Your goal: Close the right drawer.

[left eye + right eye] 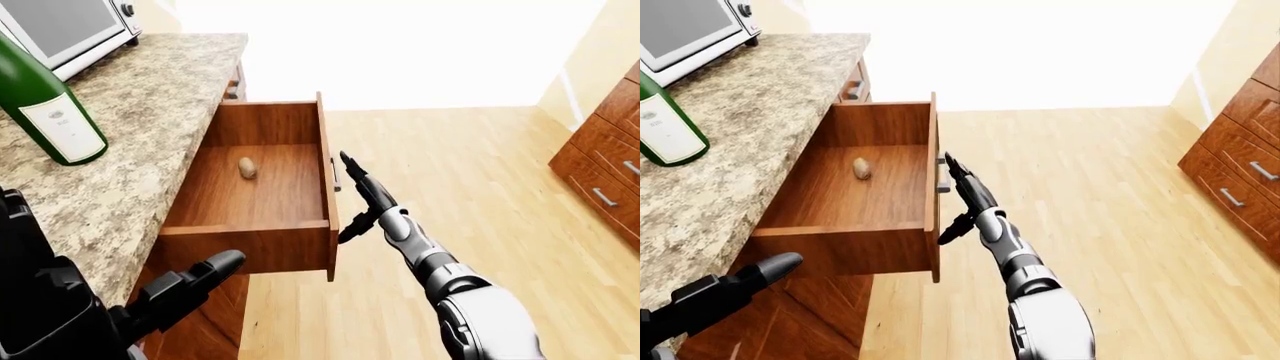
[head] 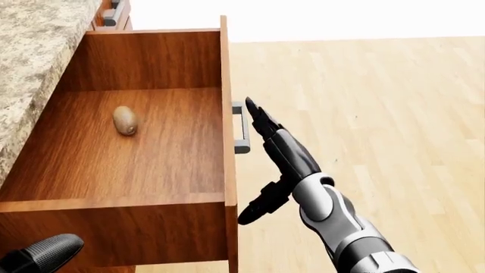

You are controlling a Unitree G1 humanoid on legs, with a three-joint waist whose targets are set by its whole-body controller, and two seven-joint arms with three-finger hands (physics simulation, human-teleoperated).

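A wooden drawer (image 2: 152,153) stands pulled far out from under the granite counter (image 1: 130,127). A small brown potato-like lump (image 2: 125,120) lies on its floor. Its front panel (image 2: 229,142) faces right and carries a metal handle (image 2: 241,128). My right hand (image 2: 265,148) is open, fingers stretched flat beside the handle, just right of the panel, thumb hanging below. My left hand (image 1: 185,289) is open at the lower left, below the drawer's near side wall.
A green wine bottle (image 1: 45,101) and a toaster oven (image 1: 70,26) stand on the counter at upper left. More wooden drawers (image 1: 605,165) line the right edge. Light wood floor (image 1: 470,187) spreads to the right of the drawer.
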